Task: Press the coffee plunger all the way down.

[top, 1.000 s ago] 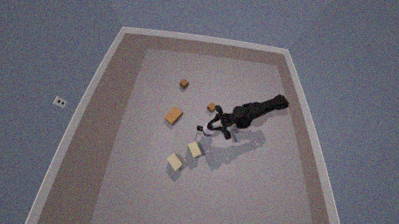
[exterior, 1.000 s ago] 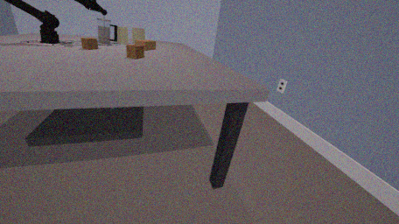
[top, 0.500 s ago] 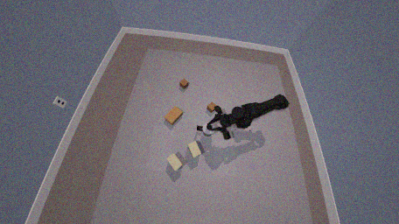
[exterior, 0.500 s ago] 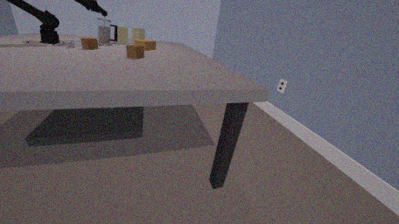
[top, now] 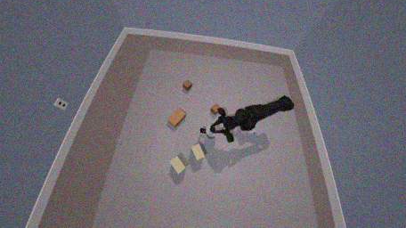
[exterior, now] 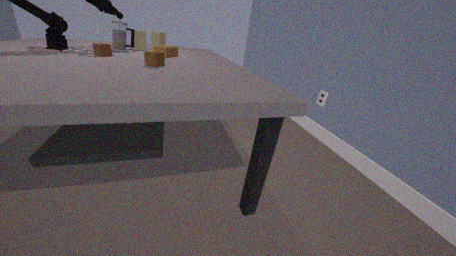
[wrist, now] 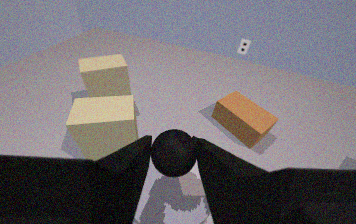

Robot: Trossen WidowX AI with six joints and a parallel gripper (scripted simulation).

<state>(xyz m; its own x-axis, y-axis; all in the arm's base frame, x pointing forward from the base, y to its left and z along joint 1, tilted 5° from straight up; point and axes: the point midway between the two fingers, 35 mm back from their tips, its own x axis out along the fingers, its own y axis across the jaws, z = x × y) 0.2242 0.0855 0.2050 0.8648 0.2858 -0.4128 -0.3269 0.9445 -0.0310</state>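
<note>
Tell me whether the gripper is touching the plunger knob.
Touching. In the wrist view the black plunger knob sits wedged between both fingers of the gripper, with no gap on either side.

the coffee press (exterior: 120, 39) stands upright on the table, a small pale, greyish cylinder with a dark handle on its side. it sits among the blocks, just beside 2 cream ones. its plunger ends in a round black knob (wrist: 173, 152), seen close in the wrist view as a smooth dark ball. the knob is clamped between the 2 black fingers of the gripper (wrist: 173, 150), 1 pressing on each side. from above, the press shows only as a small pale spot with a dark bit beside it (top: 206, 134), too small to read the plunger's depth.
</note>
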